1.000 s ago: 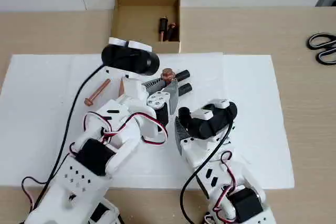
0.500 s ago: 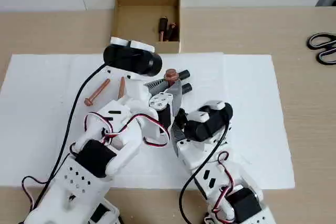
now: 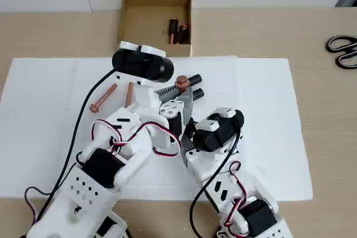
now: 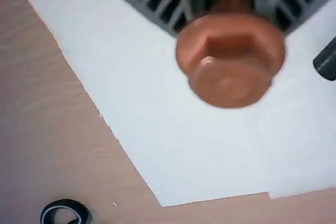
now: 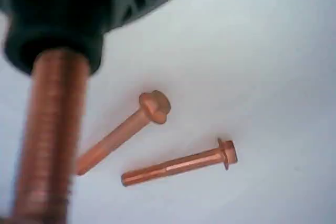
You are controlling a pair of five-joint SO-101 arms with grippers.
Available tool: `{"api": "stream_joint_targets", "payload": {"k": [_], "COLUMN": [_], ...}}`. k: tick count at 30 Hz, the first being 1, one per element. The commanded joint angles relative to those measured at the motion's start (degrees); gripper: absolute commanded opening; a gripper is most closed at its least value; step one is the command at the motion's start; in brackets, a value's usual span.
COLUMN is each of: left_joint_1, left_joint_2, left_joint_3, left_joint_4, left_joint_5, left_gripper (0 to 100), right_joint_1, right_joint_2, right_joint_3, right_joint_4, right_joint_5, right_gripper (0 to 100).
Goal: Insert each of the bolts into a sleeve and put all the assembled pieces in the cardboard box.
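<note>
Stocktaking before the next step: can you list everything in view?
cardboard box: one, brown, on the table beyond the paper.
assembled pieces: two, black and copper, inside the box.
loose bolts: two, copper, on the paper beside the left arm.
loose sleeves: two, black, on the paper near the left end effector.
held bolt: one, copper, head up.
held sleeve: one, black, with a threaded copper shank projecting from it.
paper sheets: two, white, under both arms.
scissors: one pair, black, on the table right of the paper.
table: one, light wood.
left end effector: grey fingers, gripping the held bolt.
right end effector: grey fingers, gripping the held sleeve.
</note>
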Motion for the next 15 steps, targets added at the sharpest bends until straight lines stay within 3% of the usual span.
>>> {"api": "stream_joint_targets", "payload": {"k": [1, 15], "left_joint_1": [0.4, 2.8], "left_joint_2": [-1.1, 2.4], "left_joint_3": [-0.3, 0.9], "left_joint_4": [-1.8, -0.3], "left_joint_5": [0.2, -2.0], "left_gripper": [1, 1], "right_joint_1": [-0.2, -0.3], "right_joint_2": [-0.8, -0.8], "right_joint_3": [-0.4, -0.6], "right_joint_4": [-1.5, -1.5], "right_joint_5": [-0.3, -0.3], "right_gripper": [0.3, 0.3]}}
